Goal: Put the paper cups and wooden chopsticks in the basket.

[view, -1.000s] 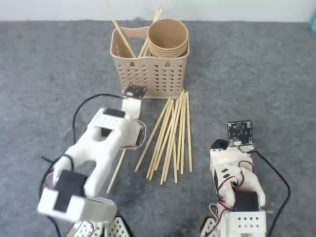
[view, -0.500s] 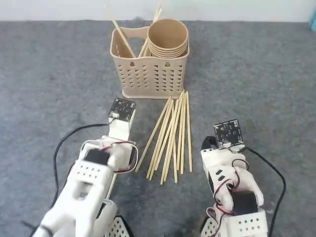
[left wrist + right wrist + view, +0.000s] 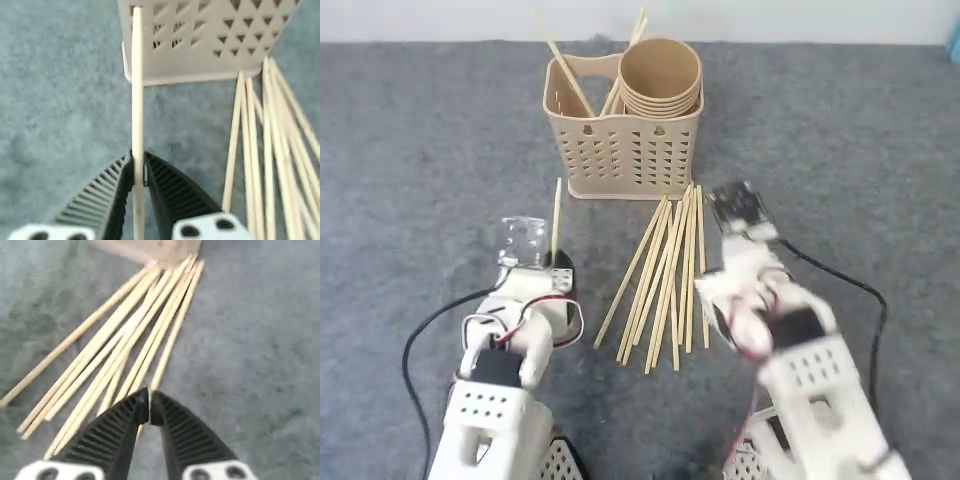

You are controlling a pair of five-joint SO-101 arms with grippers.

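Left gripper (image 3: 138, 161): closed on a single chopstick (image 3: 136, 75), at about 7 o'clock from the basket (image 3: 625, 150); the stick points toward 12, its far end just short of the basket wall.
Right gripper (image 3: 149, 401): jaws together, nothing seen between them, hanging over the near ends of the loose chopsticks (image 3: 127, 340).
Loose chopsticks: a fanned bundle flat on the counter (image 3: 420, 150), running from the basket's foot toward 6 o'clock, between the two arms.
Basket: upright at 12 o'clock on the counter.
Paper cups (image 3: 660, 70): nested stack standing in the basket's 3 o'clock side.
Chopsticks in the basket (image 3: 566, 72): a few leaning in its 9 o'clock side.
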